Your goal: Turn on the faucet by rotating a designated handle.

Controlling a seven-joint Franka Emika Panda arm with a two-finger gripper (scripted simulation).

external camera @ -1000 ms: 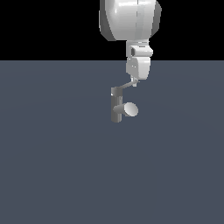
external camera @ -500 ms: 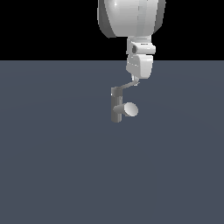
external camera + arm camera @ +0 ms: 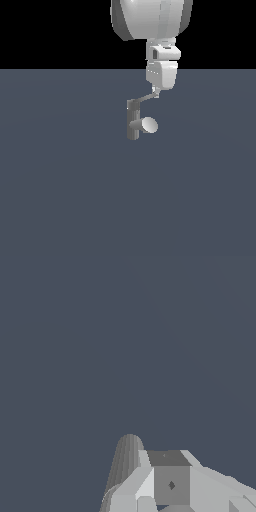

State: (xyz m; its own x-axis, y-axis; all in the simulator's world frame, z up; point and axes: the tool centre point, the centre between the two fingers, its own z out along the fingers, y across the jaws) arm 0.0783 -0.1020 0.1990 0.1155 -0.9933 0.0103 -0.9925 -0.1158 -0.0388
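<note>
The faucet (image 3: 133, 122) is a dark grey upright post on the floor, with a stubby spout (image 3: 148, 125) ending in a pale oval face. From its top the handle (image 3: 142, 98), a thin light grey lever, slants up toward the exterior view's right. My gripper (image 3: 156, 92) hangs straight down from the white arm and meets the handle's outer tip. Its fingers are too small here to show any gap. In the wrist view a ribbed grey cylinder of the faucet (image 3: 125, 463) lies beside pale blocky parts at the frame's edge.
A flat dark blue-grey floor (image 3: 60, 190) spreads all around the faucet. The large white arm (image 3: 152, 17) rises above and behind it against a black background.
The hand has shifted slightly toward the exterior view's right, and the handle's outer tip has gone with it, a little up and right.
</note>
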